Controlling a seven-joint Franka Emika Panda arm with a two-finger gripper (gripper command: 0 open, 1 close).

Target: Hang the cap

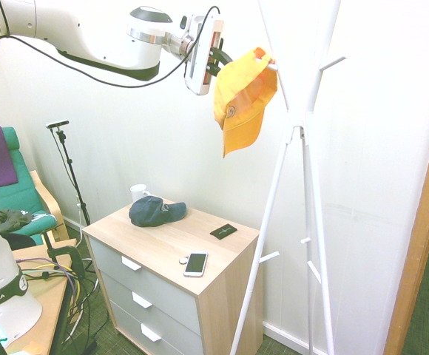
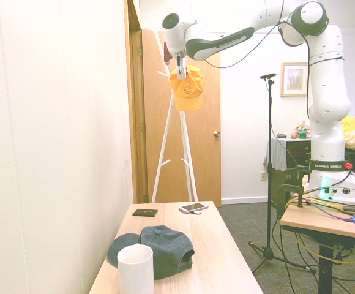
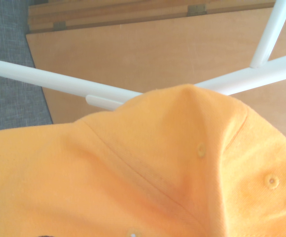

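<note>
The yellow-orange cap hangs high in the air with its brim pointing down and its round smiley emblem showing. My gripper is shut on the cap's crown, on the side away from the white coat rack. The far side of the cap's crown lies against a short rack peg; whether it rests on the peg I cannot tell. In the wrist view the cap fills the lower half, with the rack's white poles and a peg just beyond it.
Below stands a wooden dresser carrying a dark navy cap, a white mug, a phone and a small black card. A wooden door is behind the rack, and a green chair stands beside the dresser.
</note>
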